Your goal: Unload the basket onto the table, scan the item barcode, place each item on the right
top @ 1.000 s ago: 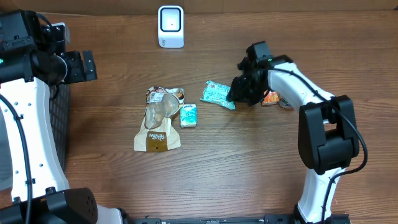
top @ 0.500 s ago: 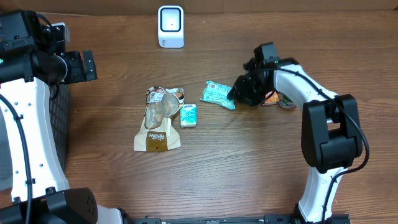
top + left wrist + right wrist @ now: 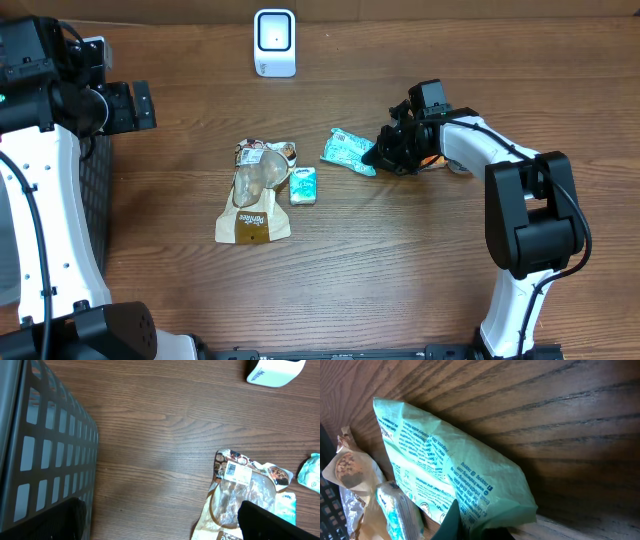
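Nearest the robot, the wooden surface [image 3: 400, 270] carries a brown pouch [image 3: 252, 195], lying flat, label end toward the near edge. Just beside its right edge sits a small teal pack [image 3: 304, 186]. Over at the left side there's the black basket [image 3: 45, 455], its gridded wall filling the left side of the left wrist view.

Moving up the surface, here's the action: the teal packet [image 3: 348, 151] lies right of centre, printed side up, angled a little. The right pincer [image 3: 383, 154] is low at the packet's right-hand end and clamped shut on that edge; the right wrist view shows the crinkled green film running down to a dark finger at the bottom of the frame. An orange wrapper [image 3: 438, 158] peeks out just behind the right arm.

Further back on the left, the left pincer [image 3: 130, 106] hovers with jaws spread wide, nothing between them, well apart from every item.

At the far edge, the white scanner [image 3: 274, 42] stands alone, well apart from the teal packet.
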You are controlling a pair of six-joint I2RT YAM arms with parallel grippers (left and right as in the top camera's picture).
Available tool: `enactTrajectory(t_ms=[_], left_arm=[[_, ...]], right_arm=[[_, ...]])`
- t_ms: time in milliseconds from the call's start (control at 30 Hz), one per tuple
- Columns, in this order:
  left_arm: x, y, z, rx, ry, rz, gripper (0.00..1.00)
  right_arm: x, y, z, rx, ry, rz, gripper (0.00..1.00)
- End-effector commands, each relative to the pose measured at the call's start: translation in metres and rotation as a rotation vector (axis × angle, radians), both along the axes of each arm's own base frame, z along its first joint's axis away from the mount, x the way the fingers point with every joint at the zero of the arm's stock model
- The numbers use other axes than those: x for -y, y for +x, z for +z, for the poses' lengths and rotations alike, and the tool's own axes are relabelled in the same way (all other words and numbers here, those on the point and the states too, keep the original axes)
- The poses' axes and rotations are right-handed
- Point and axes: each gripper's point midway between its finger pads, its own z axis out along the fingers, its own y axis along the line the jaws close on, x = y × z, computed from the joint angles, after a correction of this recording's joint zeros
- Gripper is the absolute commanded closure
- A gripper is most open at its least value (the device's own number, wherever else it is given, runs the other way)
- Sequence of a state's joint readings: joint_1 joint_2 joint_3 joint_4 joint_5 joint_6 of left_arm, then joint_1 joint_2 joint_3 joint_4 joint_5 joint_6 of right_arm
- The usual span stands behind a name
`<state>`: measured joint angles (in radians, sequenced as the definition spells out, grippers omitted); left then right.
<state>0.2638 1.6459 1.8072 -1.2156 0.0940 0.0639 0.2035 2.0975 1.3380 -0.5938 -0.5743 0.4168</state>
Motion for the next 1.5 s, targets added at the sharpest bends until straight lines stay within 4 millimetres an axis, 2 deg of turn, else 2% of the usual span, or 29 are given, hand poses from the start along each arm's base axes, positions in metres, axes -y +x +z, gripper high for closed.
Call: enactTrajectory(t_ms=[0,133,167,267,367,500,767,1133,1233,1333,1467], left_arm=[[-0.002,0.002,0.004,0.009,0.016,-0.018,0.00],[-0.002,0.001,0.004,0.009,0.016,-0.018,0.00],[-0.002,0.002,0.004,0.009,0.016,-0.018,0.00],[-0.002,0.002,0.004,0.009,0.016,-0.018,0.00],[-0.002,0.002,0.004,0.009,0.016,-0.018,0.00],[-0.002,0.002,0.004,0.009,0.016,-0.018,0.01],[-0.002,0.002,0.004,0.009,0.016,-0.018,0.00],[-0.002,0.001,0.004,0.009,0.016,-0.018,0.01],[-0.002,0.002,0.004,0.009,0.016,-0.018,0.00],[-0.002,0.002,0.004,0.009,0.016,-0.018,0.00],[-0.002,0.002,0.004,0.009,0.016,-0.018,0.01]], right_arm=[[0.002,-0.002,-0.001,0.011,-0.018,0.009,0.96],[-0.009,0.004,0.040,0.124,0.061,0.081,0.96],[-0.011,0.005,0.062,0.168,0.091,0.088,0.96],[-0.013,0.006,0.105,0.253,0.142,0.098,0.96],[-0.020,-0.004,0.150,0.322,0.230,0.131,0.96],[-0.018,-0.021,0.183,0.371,0.234,0.155,0.96],[-0.011,-0.054,0.218,0.407,0.223,0.191,0.96],[-0.008,-0.069,0.227,0.356,0.216,0.183,0.96],[0.004,-0.060,0.239,0.369,0.107,0.139,0.96],[0.019,-0.041,0.265,0.397,-0.036,0.097,0.96],[0.020,-0.012,0.298,0.462,-0.192,0.095,0.96]])
